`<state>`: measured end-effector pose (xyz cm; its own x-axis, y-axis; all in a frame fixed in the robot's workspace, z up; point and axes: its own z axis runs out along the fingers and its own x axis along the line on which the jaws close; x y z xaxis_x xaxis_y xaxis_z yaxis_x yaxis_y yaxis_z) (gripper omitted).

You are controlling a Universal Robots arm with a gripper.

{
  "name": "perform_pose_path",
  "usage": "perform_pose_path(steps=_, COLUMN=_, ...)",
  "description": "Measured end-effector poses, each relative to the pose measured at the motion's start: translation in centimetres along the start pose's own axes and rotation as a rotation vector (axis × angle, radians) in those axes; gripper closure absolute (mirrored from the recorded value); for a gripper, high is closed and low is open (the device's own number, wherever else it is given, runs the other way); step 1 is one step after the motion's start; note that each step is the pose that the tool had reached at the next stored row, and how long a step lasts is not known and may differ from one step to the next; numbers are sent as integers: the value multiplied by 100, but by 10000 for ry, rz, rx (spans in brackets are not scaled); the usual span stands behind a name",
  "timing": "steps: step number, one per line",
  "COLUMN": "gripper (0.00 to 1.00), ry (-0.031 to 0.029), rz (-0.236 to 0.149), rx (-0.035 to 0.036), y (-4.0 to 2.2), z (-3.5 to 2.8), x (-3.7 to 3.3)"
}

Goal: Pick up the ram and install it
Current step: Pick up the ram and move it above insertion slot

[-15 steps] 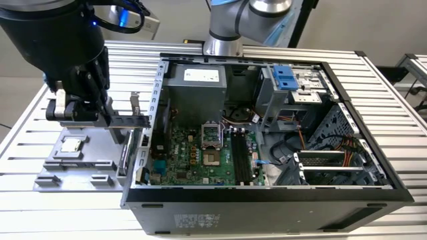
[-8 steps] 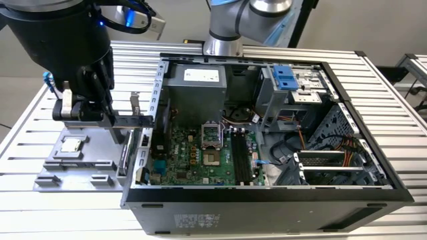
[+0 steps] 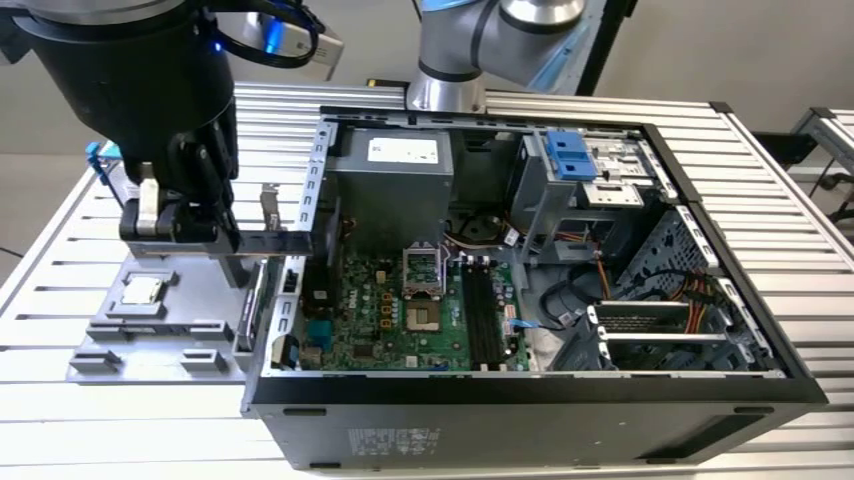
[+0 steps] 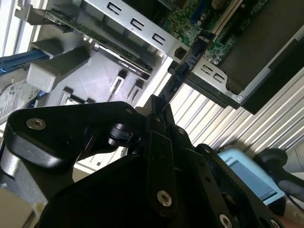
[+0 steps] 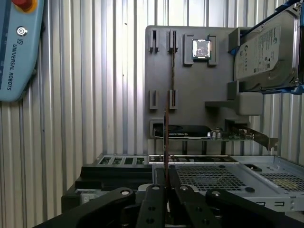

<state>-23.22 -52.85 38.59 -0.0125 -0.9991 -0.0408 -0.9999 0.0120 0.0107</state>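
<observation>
Hand (image 3: 180, 235) above grey tray (image 3: 134, 342), beside case (image 3: 534, 388)

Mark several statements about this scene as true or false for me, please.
1. The ram sits in a motherboard slot. False: the gripper holds it, seen edge-on in the first wrist view.
2. The chip lies on the grey tray. True.
3. The hard drive is mounted inside the case. False: it rests at the tray, outside the case.
4. The case is open, with the motherboard exposed. True.
5. The gripper hangs over the motherboard. False: it is over the tray, on the exterior view's left of the case.
</observation>
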Motion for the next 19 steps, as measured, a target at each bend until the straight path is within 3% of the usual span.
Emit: perform_pose_path(steps=19, gripper=100, ry=-1, rz=-1, rx=0, y=-180, z=-1, x=-2)
